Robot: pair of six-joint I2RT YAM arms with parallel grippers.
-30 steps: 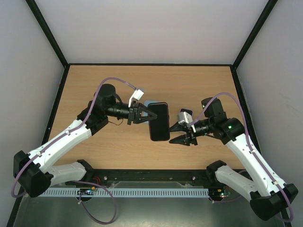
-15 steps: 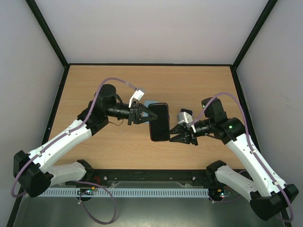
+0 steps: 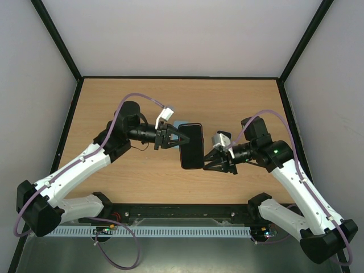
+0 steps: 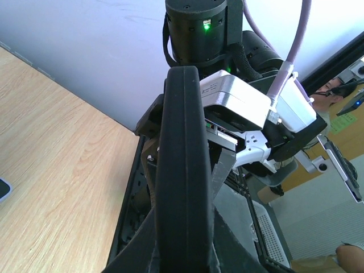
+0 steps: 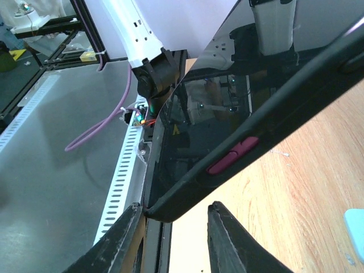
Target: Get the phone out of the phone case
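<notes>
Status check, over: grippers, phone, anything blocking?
Left gripper shut on the phone, lifted off the table. Right gripper open, jaws straddling its near corner, contact unclear. Phone not yet out of its case. Nothing blocking.

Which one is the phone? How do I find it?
Look at the middle of the wooden table. The phone is the long black slab between the left hand and the right hand. It is dark and glossy, unlike the small pale blue thing peeking out at its far end.
</notes>
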